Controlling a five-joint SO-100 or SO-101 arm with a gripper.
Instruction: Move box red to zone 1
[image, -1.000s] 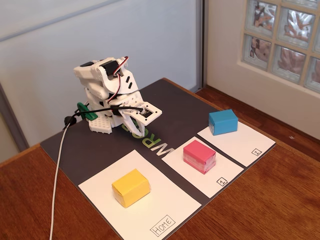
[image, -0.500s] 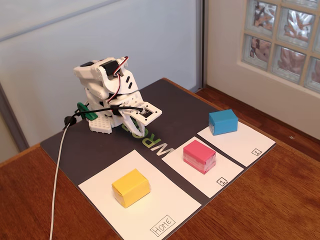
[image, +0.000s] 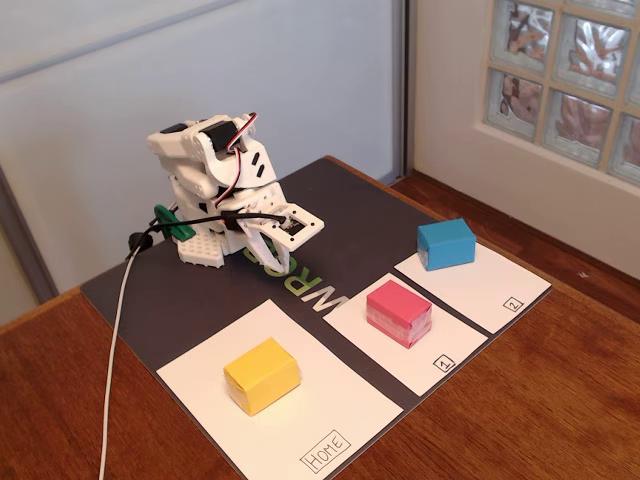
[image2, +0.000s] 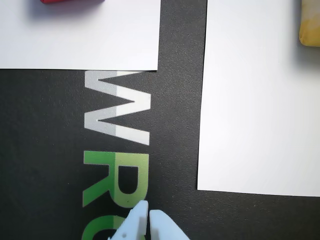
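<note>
Domestic room, likely a home hobby setup. Polished wooden table (image: 560, 400) carries a dark printed mat (image: 200, 290) with handwritten paper panels. Glass-block window (image: 565, 70) set in a white wall at right; pale frosted panel (image: 150, 110) behind. Small white desktop arm (image: 215, 190), loose white cable (image: 115, 340).

The fixed view looks down obliquely across the whole mat (image: 200, 290) from its front corner, toward the arm (image: 215, 185) and wall. The wrist view looks straight down, close above the mat (image2: 50, 125). Both show its lettering and paper panels.
</note>
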